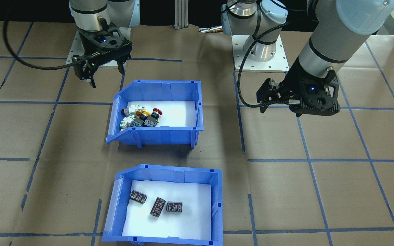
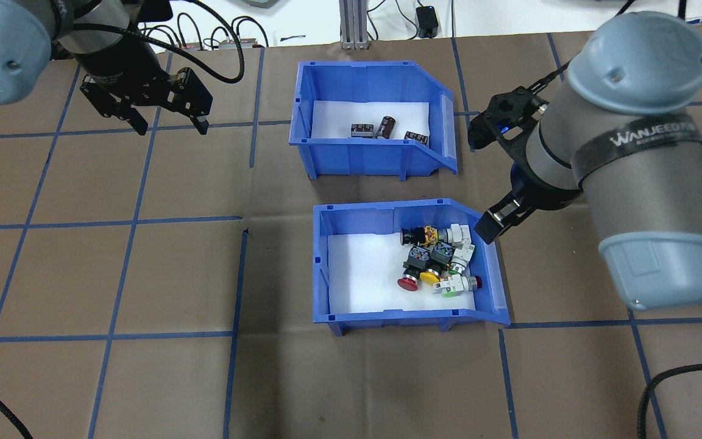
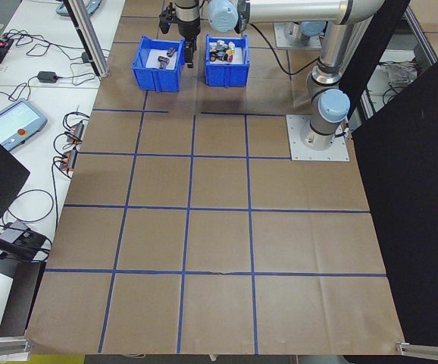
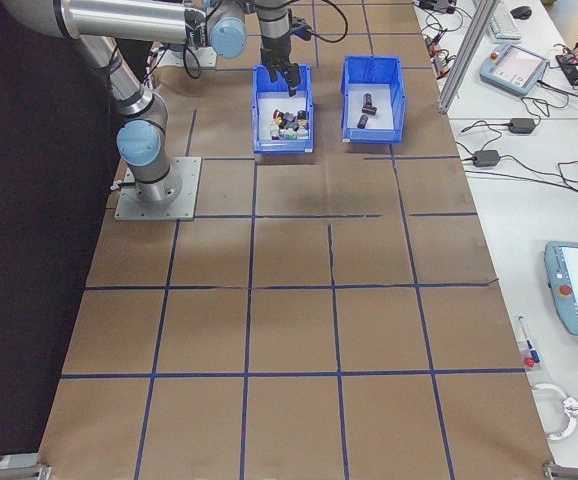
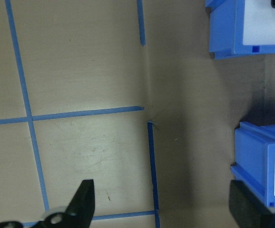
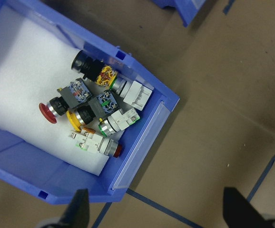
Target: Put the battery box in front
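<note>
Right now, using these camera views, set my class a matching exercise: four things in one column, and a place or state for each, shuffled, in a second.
Things:
1. battery box
2. switch bin
3. left gripper
4. right gripper

Places or states:
A. open beside the switch bin's sloped end
B. nearer the robot's base
C. open over bare paper, away from both bins
D. farther from the robot, holding three dark cylinders

Pairs: 1-D, 2-B, 3-C, 4-A
</note>
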`<act>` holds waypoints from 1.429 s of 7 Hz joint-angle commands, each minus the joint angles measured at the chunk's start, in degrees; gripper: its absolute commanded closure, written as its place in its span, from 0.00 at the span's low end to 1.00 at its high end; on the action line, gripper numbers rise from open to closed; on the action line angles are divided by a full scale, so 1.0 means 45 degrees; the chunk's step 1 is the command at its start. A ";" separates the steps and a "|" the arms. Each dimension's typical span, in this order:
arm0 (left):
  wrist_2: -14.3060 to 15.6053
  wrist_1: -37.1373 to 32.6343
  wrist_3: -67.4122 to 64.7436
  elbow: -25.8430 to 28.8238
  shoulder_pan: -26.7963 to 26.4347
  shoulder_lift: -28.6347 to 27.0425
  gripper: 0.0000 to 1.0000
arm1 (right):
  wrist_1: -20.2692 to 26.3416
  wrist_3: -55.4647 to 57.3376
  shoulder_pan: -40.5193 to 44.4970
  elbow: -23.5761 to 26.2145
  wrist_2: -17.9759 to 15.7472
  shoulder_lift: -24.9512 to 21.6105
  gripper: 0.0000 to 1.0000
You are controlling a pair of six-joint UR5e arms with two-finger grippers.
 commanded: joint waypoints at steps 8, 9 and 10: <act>0.0581 0.0137 0.0035 0.0061 0.0000 -0.0384 0.00 | 0.3169 0.7931 -0.0470 -0.3948 0.0096 0.2772 0.00; 0.0581 0.0137 0.0036 0.0061 0.0000 -0.0365 0.00 | 0.3167 0.7931 -0.0665 -0.3908 0.0096 0.2616 0.00; 0.0581 0.0272 0.0036 0.0042 0.0000 -0.0384 0.00 | 0.3244 0.7892 -0.0783 -0.3907 0.0096 0.2614 0.00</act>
